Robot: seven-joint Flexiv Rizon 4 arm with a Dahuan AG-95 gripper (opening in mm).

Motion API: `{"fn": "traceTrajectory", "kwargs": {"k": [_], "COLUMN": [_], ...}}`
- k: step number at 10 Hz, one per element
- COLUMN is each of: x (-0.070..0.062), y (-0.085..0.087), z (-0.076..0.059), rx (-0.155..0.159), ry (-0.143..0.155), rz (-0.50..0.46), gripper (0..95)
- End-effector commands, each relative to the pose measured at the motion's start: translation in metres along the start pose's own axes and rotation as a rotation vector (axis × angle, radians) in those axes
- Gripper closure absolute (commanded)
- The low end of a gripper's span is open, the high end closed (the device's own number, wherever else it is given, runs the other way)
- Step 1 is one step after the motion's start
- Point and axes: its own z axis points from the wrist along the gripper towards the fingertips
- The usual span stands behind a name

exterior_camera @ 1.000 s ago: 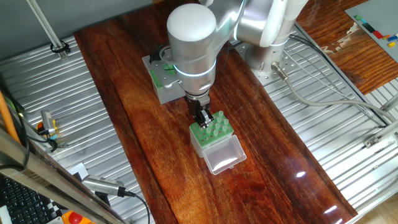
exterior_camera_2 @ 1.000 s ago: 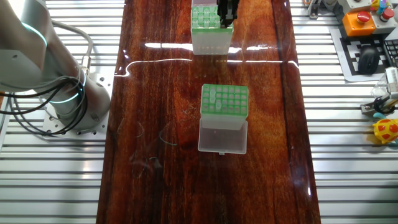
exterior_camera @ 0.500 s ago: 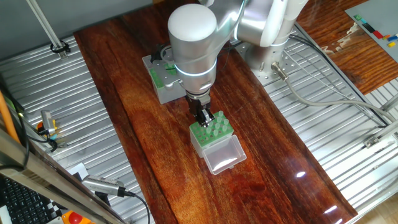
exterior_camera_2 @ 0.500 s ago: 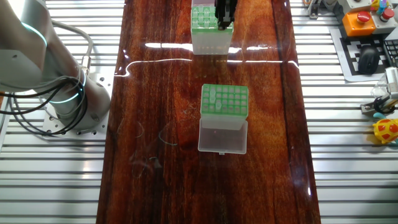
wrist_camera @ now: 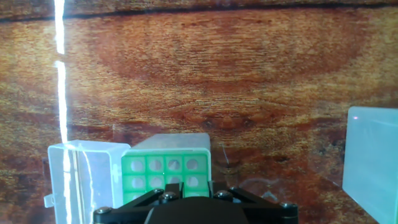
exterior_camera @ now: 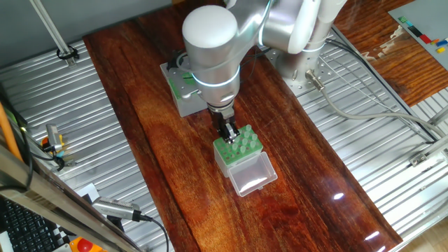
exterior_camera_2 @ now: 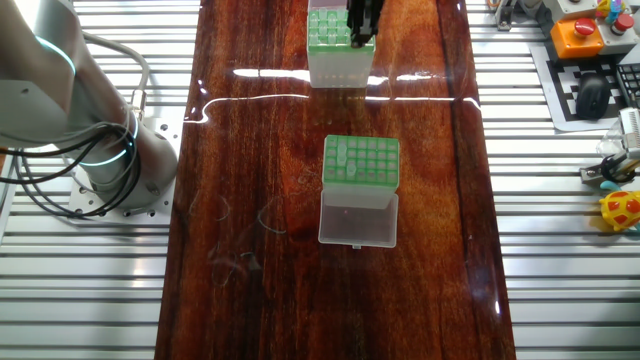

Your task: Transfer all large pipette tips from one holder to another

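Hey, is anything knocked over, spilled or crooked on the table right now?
Nothing stands out. Both green-topped tip boxes, the clear-sided one and the grey-sided one, sit upright with lids open. No tips are seen lying loose on the wooden table. The gripper hangs over the clear-sided box.

free: bare table (exterior_camera_2: 250,150) between boxes | obstacle: possibly open lid (exterior_camera_2: 357,218)
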Motion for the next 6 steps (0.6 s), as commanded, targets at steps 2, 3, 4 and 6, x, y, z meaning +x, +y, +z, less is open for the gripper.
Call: {"fn": "traceTrajectory", "kwargs": {"k": [2,3,4,6], "x": [0.0011,0.0017,0.0037,0.0076], "y": [0.0002,0.0001,0.0004,0.0005], "z": [-0.0035,-0.0038,-0.0036,-0.0021], "rx": [-0.001,-0.001,0.0,0.001], "ry": [0.01,0.01,0.009,0.008], "rz": [0.004,0.004,0.003,0.002], "gripper": [76.0,76.0,76.0,76.0]}}
